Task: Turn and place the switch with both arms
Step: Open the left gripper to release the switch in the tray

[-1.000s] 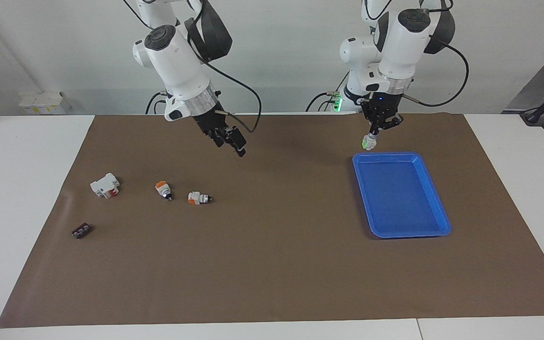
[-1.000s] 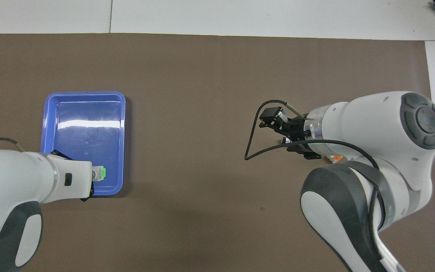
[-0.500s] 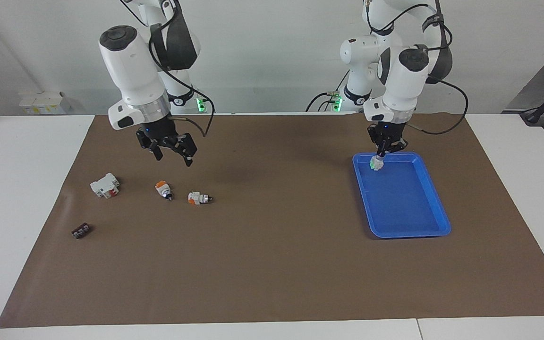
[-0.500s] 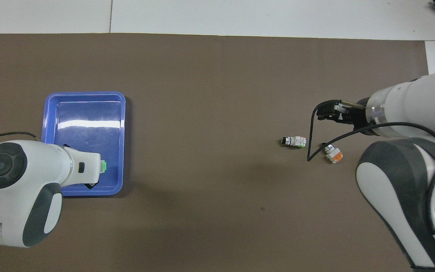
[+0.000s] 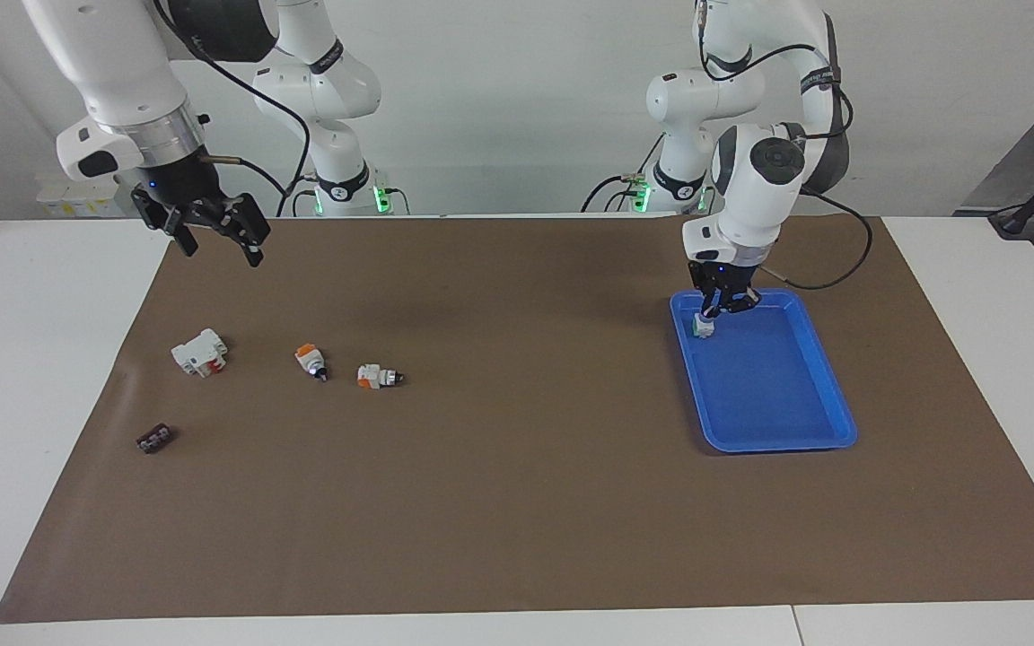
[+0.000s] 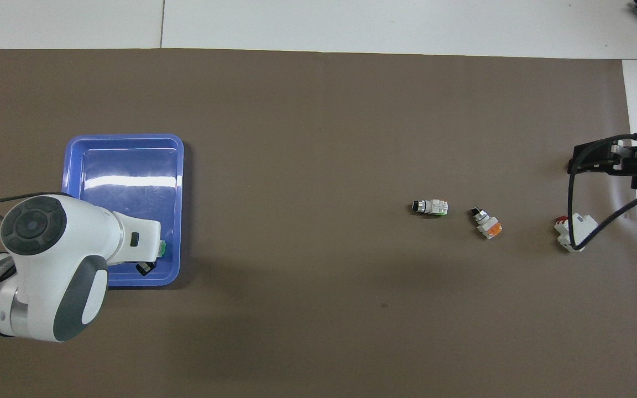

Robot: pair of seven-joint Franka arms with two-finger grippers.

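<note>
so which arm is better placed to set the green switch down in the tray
Left: the left gripper is down in the blue tray at the switch. The right gripper hangs empty over the table's right-arm end.

Two glossy white jointed arms, rounded shells; dark grey round caps on joints, black bands at the elbows. Brushed silver ring at the right arm's wrist (image 5: 144, 135). Left arm (image 5: 755, 170) of the same build. Black two-finger grippers, right (image 5: 212, 235) and left (image 5: 722, 305). Black cables loop from wrists to upper links. Green lights glow at both bases.
</note>
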